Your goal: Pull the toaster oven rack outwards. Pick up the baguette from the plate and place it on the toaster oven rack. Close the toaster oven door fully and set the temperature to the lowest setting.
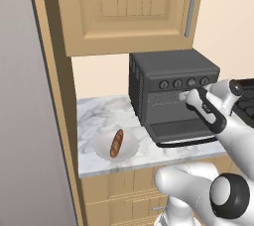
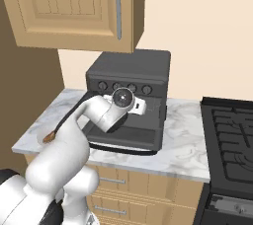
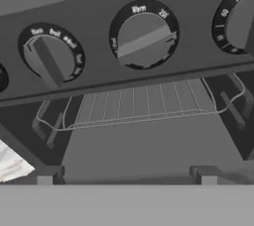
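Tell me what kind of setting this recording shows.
A rendered home kitchen, it seems: a boxy dark grey toaster oven on a white marble counter, light wooden cabinets above, and a black stovetop beside it.

Even, flat rendered light (soft shadows), slightly blurry hand view.

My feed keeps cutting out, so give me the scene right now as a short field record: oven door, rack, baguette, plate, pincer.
toaster oven door: dropped open, lying flat in front of the toaster oven
toaster oven rack: inside the cavity, not yet pulled out
baguette: lying on the plate, untouched
plate: on the marble counter, left of the oven
pincer: open, empty, at the oven front just under the knob row, facing the rack
task stage: rack pull not yet done
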Available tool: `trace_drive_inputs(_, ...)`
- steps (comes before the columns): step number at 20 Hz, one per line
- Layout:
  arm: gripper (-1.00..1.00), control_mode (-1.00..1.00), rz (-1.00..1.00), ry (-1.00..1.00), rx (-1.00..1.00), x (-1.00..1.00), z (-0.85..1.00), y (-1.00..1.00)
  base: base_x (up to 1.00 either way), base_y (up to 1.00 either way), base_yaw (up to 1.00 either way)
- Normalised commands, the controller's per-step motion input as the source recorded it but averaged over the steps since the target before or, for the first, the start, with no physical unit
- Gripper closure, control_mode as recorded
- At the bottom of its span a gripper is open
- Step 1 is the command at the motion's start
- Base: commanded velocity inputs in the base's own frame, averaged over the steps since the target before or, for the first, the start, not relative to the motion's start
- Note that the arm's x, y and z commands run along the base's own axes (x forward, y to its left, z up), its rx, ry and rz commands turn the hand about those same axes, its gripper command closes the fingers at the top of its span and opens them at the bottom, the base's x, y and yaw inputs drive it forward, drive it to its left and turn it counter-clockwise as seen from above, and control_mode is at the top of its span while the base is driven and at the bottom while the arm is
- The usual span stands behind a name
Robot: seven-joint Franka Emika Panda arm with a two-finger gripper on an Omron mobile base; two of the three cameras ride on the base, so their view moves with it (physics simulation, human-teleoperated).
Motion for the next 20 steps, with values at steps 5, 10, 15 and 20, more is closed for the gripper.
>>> trace_drive_inputs(5, -1.0, -1.0, 0.0, -0.1, -0.02, 0.05, -0.24, 0.0, 0.0, 0.0, 0.0)
trace_drive_inputs(10, -1.0, -1.0, 0.0, -0.1, 0.0, 0.0, -0.14, 0.0, 0.0, 0.0, 0.0)
trace_drive_inputs(15, -1.0, -1.0, 0.0, -0.07, 0.0, 0.12, -0.04, 0.0, 0.0, 0.0, 0.0)
trace_drive_inputs(20, -1.0, -1.0, 0.0, -0.02, 0.0, 0.24, -0.14, 0.0, 0.0, 0.0, 0.0)
